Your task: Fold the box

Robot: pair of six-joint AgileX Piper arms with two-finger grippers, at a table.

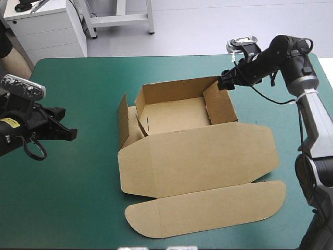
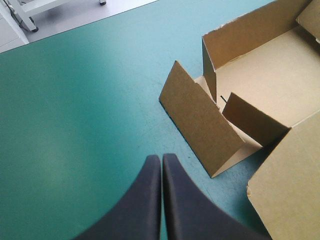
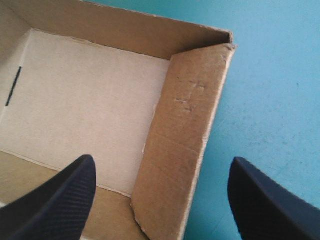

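One brown box (image 1: 174, 115) sits mid-table on the teal-green cover (image 1: 67, 208), lid flat.

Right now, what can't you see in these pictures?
- Right wrist view: the box's right wall runs off the picture's edge between the right gripper's fingers, so its near end is cut off.
- Left wrist view: most of the lid is cut off by the edge.
- High view: the right gripper's fingers are too small and dark to separate.

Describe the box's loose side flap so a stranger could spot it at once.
On the teal-green table sits a brown box, lid flat. The flap stands at its left side, facing the left tool. Unlike the other walls, it stands free, meeting no corner.
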